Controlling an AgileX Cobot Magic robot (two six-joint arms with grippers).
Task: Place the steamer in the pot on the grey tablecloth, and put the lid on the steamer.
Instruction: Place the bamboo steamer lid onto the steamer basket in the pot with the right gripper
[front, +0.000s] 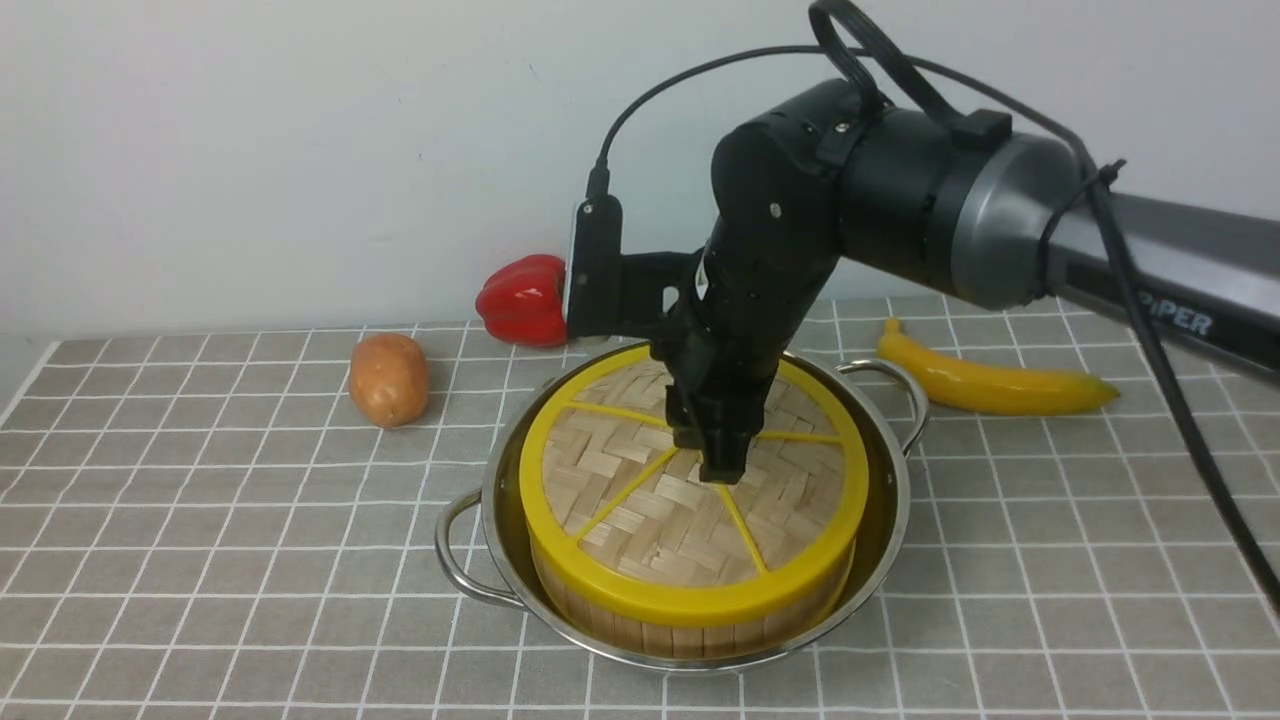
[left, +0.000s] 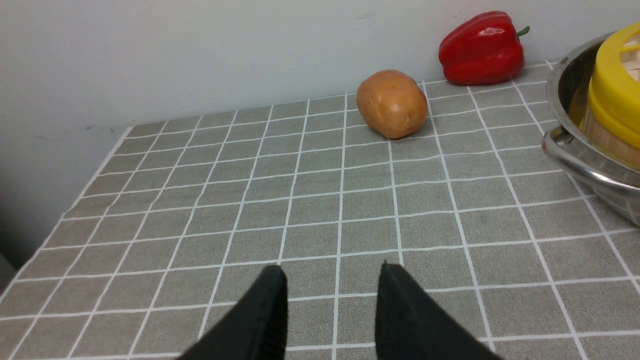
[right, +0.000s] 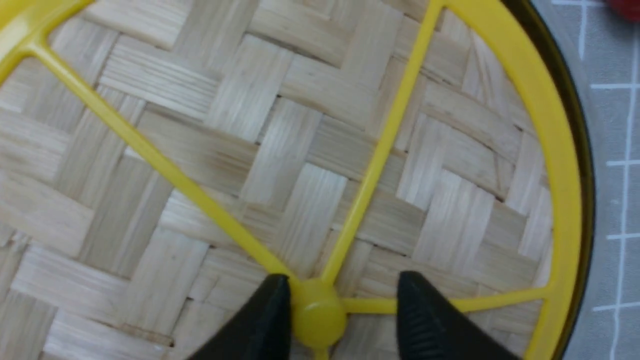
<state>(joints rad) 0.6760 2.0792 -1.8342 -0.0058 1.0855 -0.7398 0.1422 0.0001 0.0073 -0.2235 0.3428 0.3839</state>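
The marking you can read is a row of white capital letters (front: 1185, 322) on the side face of the dark grey, box-shaped forearm link of the right arm (front: 1225, 262), near the right edge of the front view. You can make out "IPER" plainly. A thin black cable (front: 1147, 330) crosses just in front of the first letter, so only part of it shows; it looks like a "P", which would give "PIPER". The lettering slants downward to the right along the link.
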